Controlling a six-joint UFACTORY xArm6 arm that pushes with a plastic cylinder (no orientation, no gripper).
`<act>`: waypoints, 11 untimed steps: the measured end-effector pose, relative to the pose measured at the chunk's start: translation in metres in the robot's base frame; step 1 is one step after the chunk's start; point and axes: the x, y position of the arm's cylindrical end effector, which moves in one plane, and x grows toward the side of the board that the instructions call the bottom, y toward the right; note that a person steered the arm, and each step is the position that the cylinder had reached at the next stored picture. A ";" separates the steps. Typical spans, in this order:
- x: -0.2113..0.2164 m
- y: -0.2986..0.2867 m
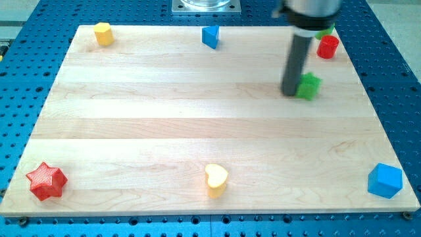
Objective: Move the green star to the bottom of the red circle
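Wooden board (164, 131), my tip (290, 93) touching green star (308, 86) below red circle (327, 47); dark rod end effector.

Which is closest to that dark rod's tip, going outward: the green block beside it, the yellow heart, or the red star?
Measured from my tip:
1. Green star, right beside the tip on the view's right.
2. Yellow heart, bottom edge, near the middle.
3. Red star, bottom-left corner, farthest.

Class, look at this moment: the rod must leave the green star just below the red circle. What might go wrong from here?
My tip sits against the left side of the green star, so a push could slide it right, past the red circle. An off-centre push may spin it away.
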 end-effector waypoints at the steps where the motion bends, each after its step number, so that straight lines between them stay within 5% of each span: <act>1: -0.002 0.027; 3: 0.053 0.040; 5: 0.061 0.046; 7: 0.006 0.072; 11: -0.009 0.054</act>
